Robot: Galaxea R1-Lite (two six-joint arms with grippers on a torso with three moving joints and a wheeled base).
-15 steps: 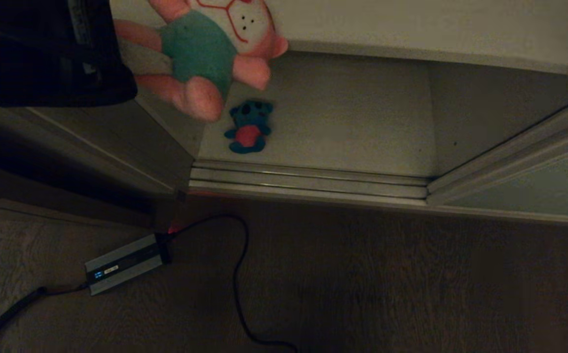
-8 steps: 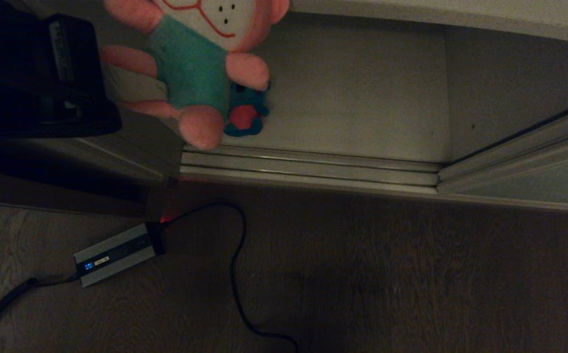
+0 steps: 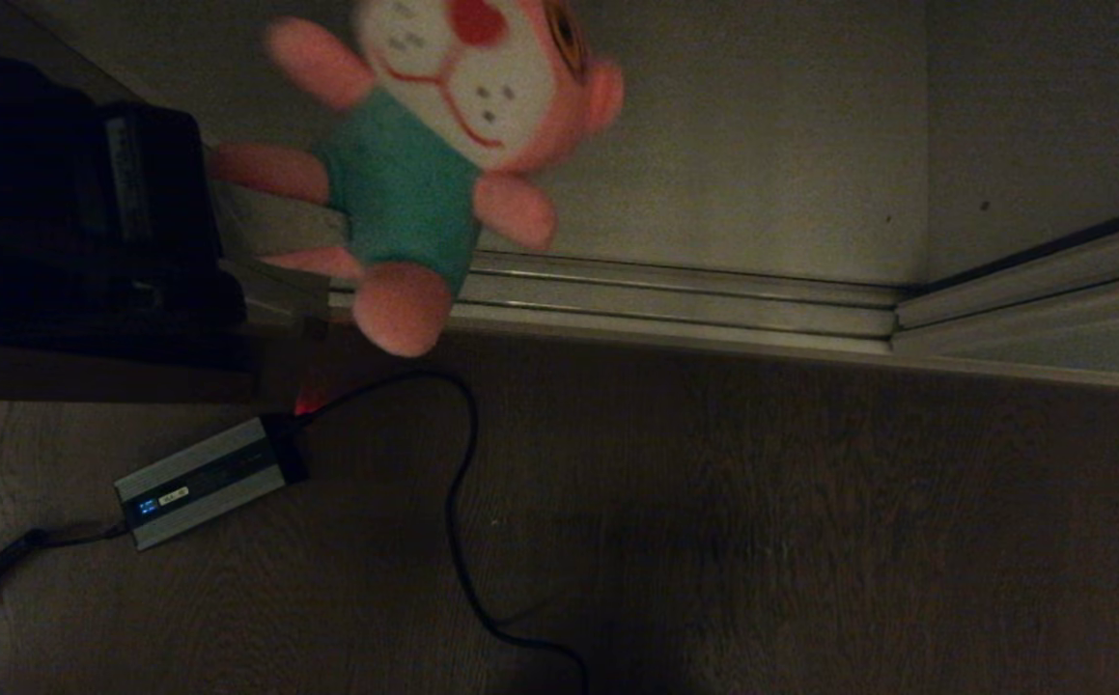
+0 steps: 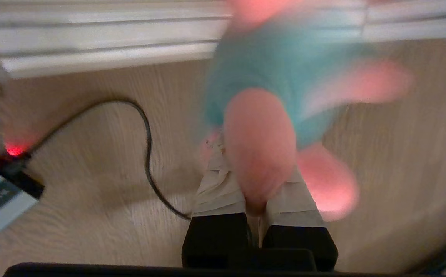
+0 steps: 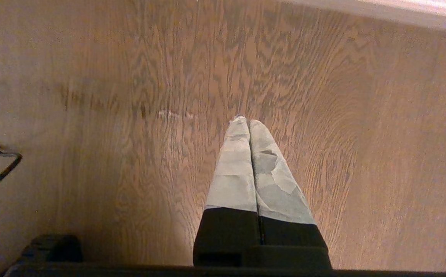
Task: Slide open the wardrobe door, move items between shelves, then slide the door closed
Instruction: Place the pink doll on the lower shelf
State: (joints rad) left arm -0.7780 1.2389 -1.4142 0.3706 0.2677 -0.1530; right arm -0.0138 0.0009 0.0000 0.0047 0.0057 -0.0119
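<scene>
A: Nearest, on the floor (image 3: pixel 713 541)?
B: Dark wood grain across the whole near side. Grey box (image 3: pixel 200 480) with a small lit blue display at near left, black cable (image 3: pixel 462 502) looping from its end toward the near edge, red glow (image 3: pixel 308 403) at the plug.

A: Right gripper (image 5: pixel 244 120)?
B: Hanging above bare floor, taped fingers (image 5: pixel 234 169) pressed together, pinching nothing. Not seen from the head.

A: Left gripper (image 4: pixel 256 192)?
B: At left, raised off the floor, just short of the wardrobe track. Taped fingers (image 4: pixel 219 188) nearly together, pinching one pink leg of the plush (image 3: pixel 424 164). Black arm body (image 3: pixel 76 212) filling the left edge of the head view.

A: Plush?
B: Pink limbs, teal body, white face with a red nose. Dangling in the air to the right of the gripper, head toward the wardrobe, free leg over the track. Touching neither floor nor shelf. Blurred in the left wrist view.

A: Beyond that?
B: Pale metal track (image 3: pixel 675 304), several parallel rails, running left to right along the wardrobe's foot. Behind it the off-white shelf (image 3: pixel 762 174), plain, with an inner wall (image 3: pixel 1042 125) at far right.

A: Door (image 3: pixel 1051 328)?
B: At right, only its framed lower edge showing, angling off from the track's right end. Opening left of it uncovered.

A: Second toy?
B: Cannot tell; none in sight.
</scene>
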